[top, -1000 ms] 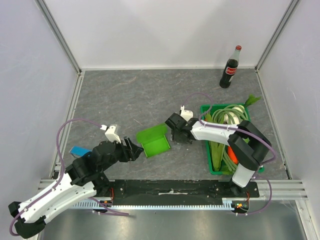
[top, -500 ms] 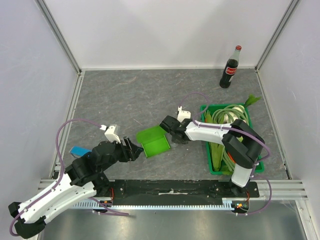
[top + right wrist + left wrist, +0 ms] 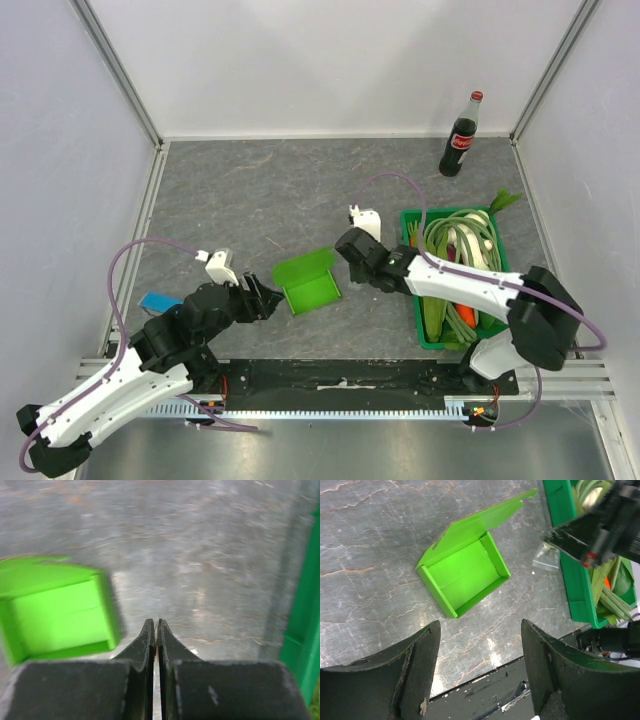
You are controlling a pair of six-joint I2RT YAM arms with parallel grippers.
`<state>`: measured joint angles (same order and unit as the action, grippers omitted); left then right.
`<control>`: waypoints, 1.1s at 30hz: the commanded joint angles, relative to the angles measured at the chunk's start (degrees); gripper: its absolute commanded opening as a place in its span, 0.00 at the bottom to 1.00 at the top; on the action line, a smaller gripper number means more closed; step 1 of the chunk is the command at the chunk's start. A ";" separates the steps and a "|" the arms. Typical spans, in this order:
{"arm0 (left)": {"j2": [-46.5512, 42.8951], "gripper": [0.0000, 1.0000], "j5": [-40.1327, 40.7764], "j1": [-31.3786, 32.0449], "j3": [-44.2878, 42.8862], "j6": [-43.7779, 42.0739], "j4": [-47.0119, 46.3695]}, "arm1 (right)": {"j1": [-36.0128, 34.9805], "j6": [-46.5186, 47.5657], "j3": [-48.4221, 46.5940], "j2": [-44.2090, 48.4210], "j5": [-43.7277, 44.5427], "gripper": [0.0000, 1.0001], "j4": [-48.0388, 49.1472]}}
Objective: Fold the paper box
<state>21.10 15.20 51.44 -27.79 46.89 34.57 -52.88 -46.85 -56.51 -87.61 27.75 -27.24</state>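
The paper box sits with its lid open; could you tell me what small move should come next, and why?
Probably slide the shut, empty right hand behind the paper box's open lid to tip it over; the open left hand hovers short of it.

grey table [image 3: 250, 190] carries paper box [image 3: 308, 285], crate [image 3: 430, 211], bottle [image 3: 460, 140], blue block [image 3: 158, 301].

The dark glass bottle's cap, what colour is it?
Red bottle cap; top external view shows it best.
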 commanded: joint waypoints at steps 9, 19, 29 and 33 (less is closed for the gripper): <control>11.23 0.92 9.23 -0.20 -0.42 3.65 -2.13 | -8.73 16.96 0.53 -0.53 -16.58 0.08 26.89; 21.17 0.87 4.15 -4.68 1.60 -1.89 -13.19 | -7.85 25.47 3.42 3.83 -18.68 0.60 25.58; 23.72 0.83 -3.34 -10.92 8.18 -13.49 -30.60 | 13.67 43.93 8.08 8.34 -50.33 0.50 22.58; 24.86 0.77 -3.16 -12.42 9.33 -15.60 -33.77 | 18.33 45.17 8.70 5.44 -55.94 0.48 26.79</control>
<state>45.30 13.08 40.42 -19.46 37.17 8.99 -37.15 -7.79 -48.60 -80.79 -17.04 -4.71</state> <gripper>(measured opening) 0.812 0.483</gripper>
